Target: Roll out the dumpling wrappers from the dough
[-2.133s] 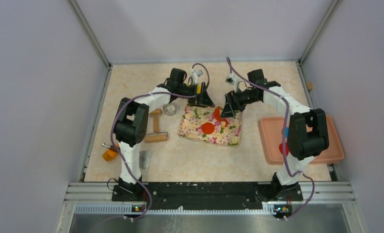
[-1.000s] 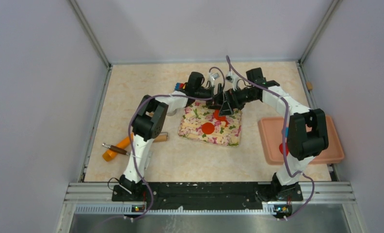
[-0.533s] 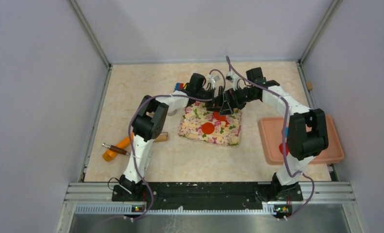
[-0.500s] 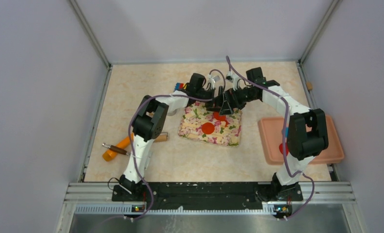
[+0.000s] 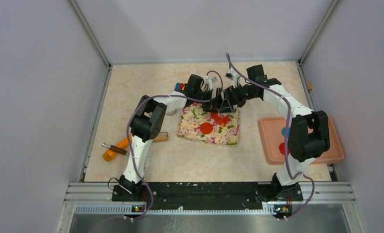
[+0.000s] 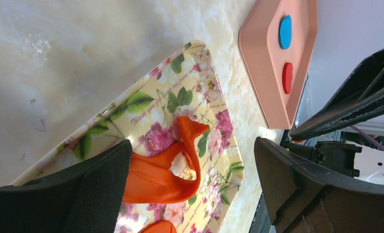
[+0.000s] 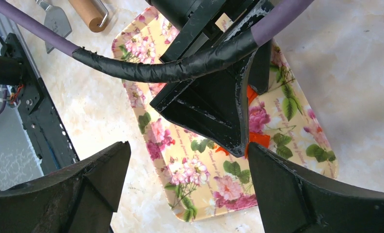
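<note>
The dough (image 5: pixel 220 118) is a torn red-orange sheet with a hole in it, lying on the back end of the floral tray (image 5: pixel 229 136). A round red patch (image 5: pixel 206 128) lies flat in the tray's middle. My left gripper (image 5: pixel 214 104) and right gripper (image 5: pixel 225 104) hang close together over the dough, both open. In the left wrist view one finger (image 6: pixel 83 194) touches the edge of the dough (image 6: pixel 156 174); the left gripper (image 6: pixel 195 179) holds nothing. The right gripper (image 7: pixel 190 189) looks down past the left gripper onto the tray (image 7: pixel 200 174). A small red dumpling wrapper (image 5: pixel 282 148) lies on the pink tray (image 5: pixel 326 155).
A blue disc (image 5: pixel 285 131) sits beside the wrapper on the pink tray. A rolling pin (image 7: pixel 88 12) and a scraper (image 7: pixel 54 19) lie left of the floral tray. An orange carrot toy (image 5: pixel 113 151) lies at the left edge. A small wooden piece (image 5: pixel 309 86) sits far right.
The left arm moved a little right along the tray's back end, meeting the right gripper. The dough now lies flatter and wider. The floral tray has shifted slightly left.
</note>
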You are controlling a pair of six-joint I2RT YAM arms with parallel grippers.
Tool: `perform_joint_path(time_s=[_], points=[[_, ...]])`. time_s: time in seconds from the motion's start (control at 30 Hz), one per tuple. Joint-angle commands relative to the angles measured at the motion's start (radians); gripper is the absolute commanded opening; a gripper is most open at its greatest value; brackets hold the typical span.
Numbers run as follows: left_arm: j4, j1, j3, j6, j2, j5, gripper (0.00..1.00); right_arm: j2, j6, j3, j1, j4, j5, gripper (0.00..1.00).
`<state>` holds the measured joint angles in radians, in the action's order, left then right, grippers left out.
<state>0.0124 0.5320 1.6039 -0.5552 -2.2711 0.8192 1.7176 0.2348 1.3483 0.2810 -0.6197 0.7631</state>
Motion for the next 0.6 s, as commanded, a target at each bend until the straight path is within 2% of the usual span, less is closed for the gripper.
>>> perform_joint_path(time_s=[0.0, 0.23, 0.43, 0.57], points=[[0.031, -0.013, -0.02, 0.047, 0.053, -0.048, 0.99, -0.063, 0.033, 0.029, 0.011, -0.003, 0.003, 0.93], [0.039, -0.022, -0.019, 0.084, 0.105, -0.018, 0.99, -0.102, 0.099, 0.019, 0.0, -0.056, -0.039, 0.93], [0.104, -0.059, 0.016, 0.173, 0.165, -0.05, 0.99, -0.161, 0.106, -0.014, -0.032, -0.084, -0.018, 0.92], [0.141, -0.081, 0.033, 0.219, 0.194, -0.009, 0.99, -0.192, 0.097, -0.044, -0.038, -0.078, -0.009, 0.92]])
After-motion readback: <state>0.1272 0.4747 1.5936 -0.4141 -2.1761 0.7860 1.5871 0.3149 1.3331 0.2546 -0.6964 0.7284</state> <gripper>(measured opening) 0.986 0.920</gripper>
